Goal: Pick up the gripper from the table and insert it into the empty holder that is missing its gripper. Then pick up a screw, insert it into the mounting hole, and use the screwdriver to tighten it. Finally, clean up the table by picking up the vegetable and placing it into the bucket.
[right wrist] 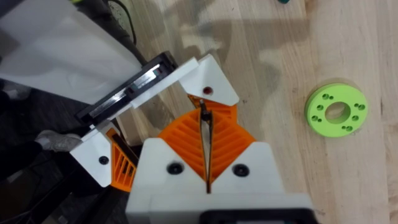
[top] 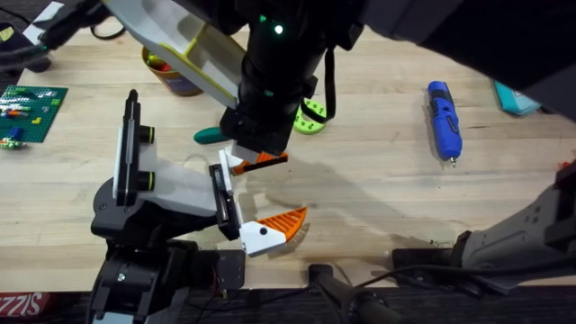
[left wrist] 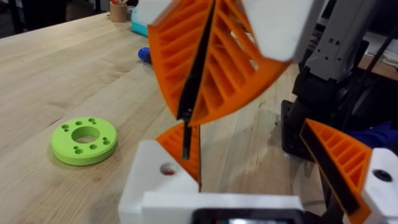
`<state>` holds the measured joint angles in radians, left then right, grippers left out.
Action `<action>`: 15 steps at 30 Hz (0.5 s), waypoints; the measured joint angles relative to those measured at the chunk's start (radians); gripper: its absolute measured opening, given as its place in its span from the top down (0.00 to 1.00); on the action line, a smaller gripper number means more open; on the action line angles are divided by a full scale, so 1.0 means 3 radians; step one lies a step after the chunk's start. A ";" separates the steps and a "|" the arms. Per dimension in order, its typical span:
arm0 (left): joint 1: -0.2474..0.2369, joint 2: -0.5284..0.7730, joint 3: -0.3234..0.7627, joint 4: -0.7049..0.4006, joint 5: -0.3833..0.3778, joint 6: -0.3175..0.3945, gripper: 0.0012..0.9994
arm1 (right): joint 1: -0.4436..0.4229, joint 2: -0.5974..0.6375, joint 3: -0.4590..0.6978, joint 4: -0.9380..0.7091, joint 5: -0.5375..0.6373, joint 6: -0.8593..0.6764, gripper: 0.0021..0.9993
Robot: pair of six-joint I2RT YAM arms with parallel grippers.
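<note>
The holder (top: 171,193) is my left arm's own hand at the lower left, and my left gripper (top: 290,189) stands open. The orange gripper (top: 268,161) (left wrist: 181,144) sits on its far finger, beside the mounting hole (left wrist: 168,168) (right wrist: 207,91). My right gripper (top: 256,148) (left wrist: 199,118) (right wrist: 203,112) hangs above, shut on a thin black screw (left wrist: 196,81) whose tip is just beside the hole. The blue screwdriver (top: 443,120) lies at the right. The bucket (top: 175,79) stands at the back, half hidden by the arm. A dark green vegetable (top: 211,135) lies near it.
A light green ring (top: 310,117) (left wrist: 84,140) (right wrist: 336,112) lies behind the right gripper. A green studded plate (top: 31,108) is at the far left and a teal box (top: 515,97) at the far right. The holder's near finger (top: 274,225) (left wrist: 339,165) carries its own orange wedge.
</note>
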<state>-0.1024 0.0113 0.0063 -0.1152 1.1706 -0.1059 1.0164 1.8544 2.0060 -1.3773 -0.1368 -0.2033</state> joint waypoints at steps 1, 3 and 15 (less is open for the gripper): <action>0.0000 -0.0001 0.0000 -0.0001 0.0000 0.0000 0.01 | 0.0000 0.0000 0.0000 -0.0001 0.0002 -0.0008 1.00; 0.0000 0.0000 0.0000 -0.0003 0.0000 0.0000 0.01 | 0.0000 0.0001 -0.0001 -0.0001 0.0003 -0.0010 1.00; 0.0000 -0.0001 0.0000 -0.0006 0.0001 0.0000 0.01 | 0.0000 0.0000 -0.0001 0.0106 0.0004 -0.0011 1.00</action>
<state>-0.1024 0.0110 0.0063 -0.1169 1.1709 -0.1059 1.0164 1.8543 2.0056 -1.3457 -0.1356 -0.2065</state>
